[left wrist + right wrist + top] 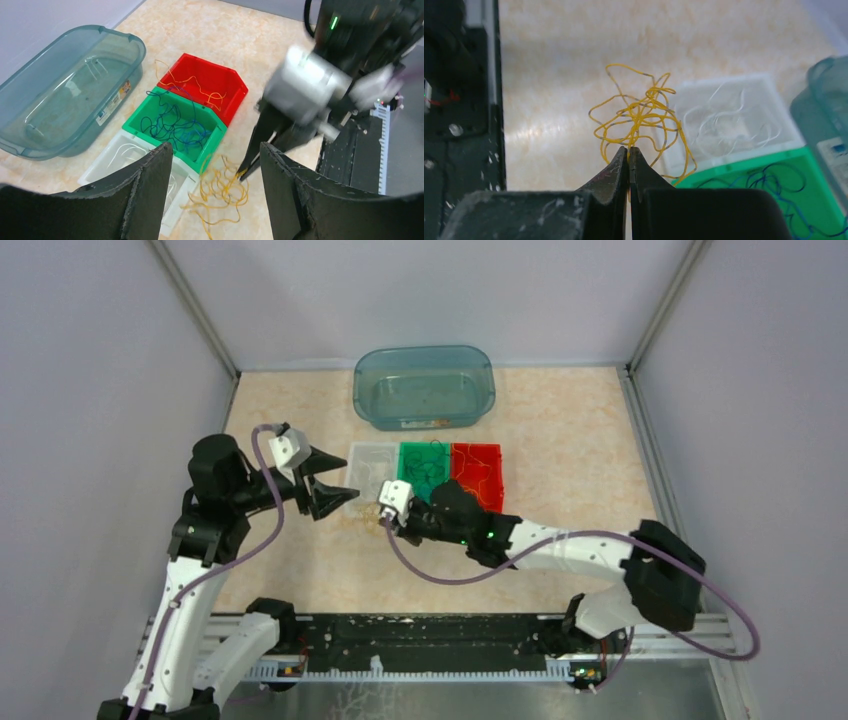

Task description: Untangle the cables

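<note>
Our left end effector point(338, 483) hangs with its fingers well apart above the worktop point(560, 440), holding nothing and pointed toward the knot. Just to its right, the yellow cables point(220, 187) hang in a loose snarl above the worktop, in front of the clear tray point(100, 170) and the green bin point(132, 127). Next comes our right end effector point(629, 150), its fingers pressed together at the near edge of that snarl. From the wrist view we judge a single yellow strand is pinched between the tips.

We see several risks:
- The strand is so thin that it may slide out of the pinch once we pull.
- If it holds, the whole clump may move as one and tighten.
- The left fingers could close on several loops at once and lock the knot.
- Both end effectors are near each other, so a careless approach could bump them together.

Further right, loops trailing over the tray rim could snag. They could also spill among the blue cables point(172, 127) in the green bin. The red bin point(200, 57), with its orange cables point(200, 90), seems far enough away to be safe.
</note>
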Available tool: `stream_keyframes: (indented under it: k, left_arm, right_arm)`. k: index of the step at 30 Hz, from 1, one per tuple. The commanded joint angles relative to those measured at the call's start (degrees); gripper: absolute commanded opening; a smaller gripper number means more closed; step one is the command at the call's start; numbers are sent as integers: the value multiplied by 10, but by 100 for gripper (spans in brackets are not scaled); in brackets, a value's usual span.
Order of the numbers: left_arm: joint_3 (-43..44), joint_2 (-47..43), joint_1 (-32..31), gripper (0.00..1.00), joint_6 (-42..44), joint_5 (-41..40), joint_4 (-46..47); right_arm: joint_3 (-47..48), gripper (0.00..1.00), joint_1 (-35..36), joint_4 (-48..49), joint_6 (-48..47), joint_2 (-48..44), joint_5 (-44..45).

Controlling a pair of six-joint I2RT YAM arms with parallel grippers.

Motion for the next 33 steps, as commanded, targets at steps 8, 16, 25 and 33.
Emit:
stream_keyframes:
  k: [8, 16, 25, 33]
  left_arm:
    - [-55, -23, 1, 67, 175, 91, -110]
    - [-40, -26, 1, 60, 178, 65, -121]
    - [6, -31, 2, 71, 34, 70, -87]
    - [-32, -23, 1, 62, -3, 106, -86]
  right_arm:
    - [-9, 0, -7, 81, 96, -142, -70]
    - [-21, 0, -7, 97, 110, -164, -53]
    - [-86, 0, -7, 136, 126, -223, -1]
    - [-92, 0, -8, 155, 137, -246, -2]
